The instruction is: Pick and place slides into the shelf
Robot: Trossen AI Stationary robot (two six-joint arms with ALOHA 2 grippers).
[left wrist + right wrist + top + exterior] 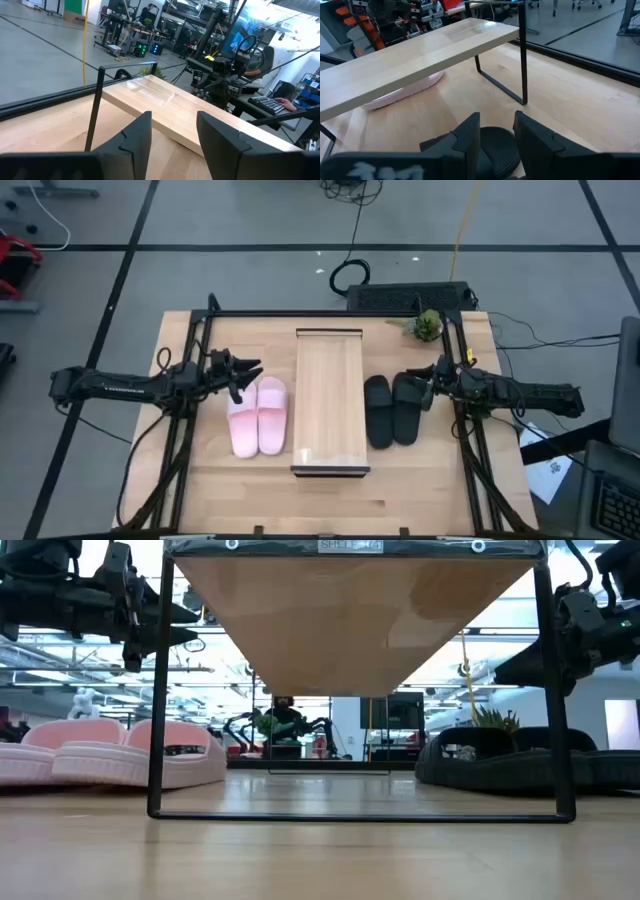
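The shelf (329, 402) stands mid-table on thin dark metal legs, its light-wood panel (350, 620) raised above the tabletop. Two pale pink slides (258, 416) lie side by side on the table to its left, two black slides (392, 409) to its right. My left gripper (245, 372) hovers open over the pink pair's far ends, well above them in the low view (150, 610). My right gripper (420, 382) hovers open over the far end of a black slide (495, 150). The right wrist view shows a pink slide (405, 92) beneath the shelf panel (420, 55).
A small green plant (427, 326) sits at the table's far right corner, with a black box (408, 296) behind the far edge. Dark frame rails run along both table sides. Beyond the table, a person (280, 95) sits at a keyboard.
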